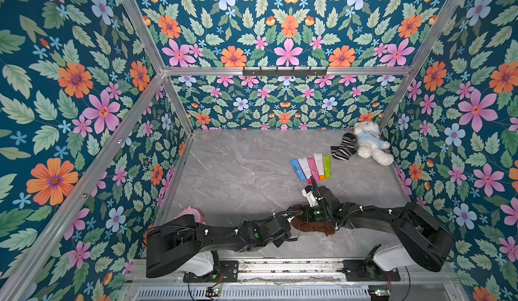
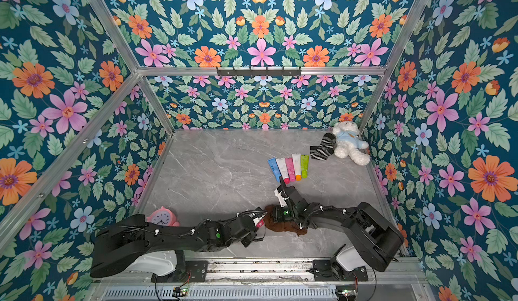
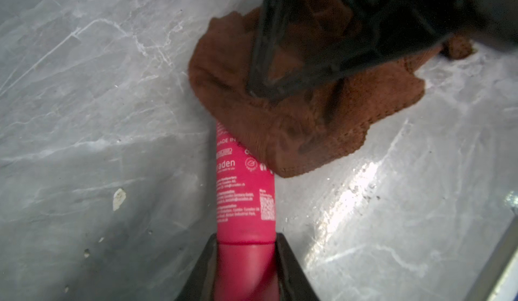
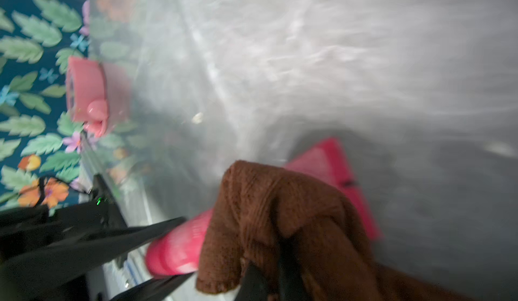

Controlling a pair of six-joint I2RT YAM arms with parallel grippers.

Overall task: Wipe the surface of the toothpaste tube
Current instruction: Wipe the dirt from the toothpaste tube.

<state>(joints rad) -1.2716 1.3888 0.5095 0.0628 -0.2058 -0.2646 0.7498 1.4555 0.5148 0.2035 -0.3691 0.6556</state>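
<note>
Pink toothpaste tube (image 3: pixel 244 184): white print reads "MADE IN", "…raden".

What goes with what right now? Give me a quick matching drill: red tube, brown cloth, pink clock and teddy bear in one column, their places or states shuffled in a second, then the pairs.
Column one
1. red toothpaste tube
2. brown cloth
3. pink alarm clock
4. white teddy bear

Column two
A. far right corner of the table, beside a striped sock
B. clamped in the right pincer, lying over part of the tube
C. cap end gripped by the left pincer
D. near the table's left edge

Pairs: 1-C, 2-B, 3-D, 4-A
</note>
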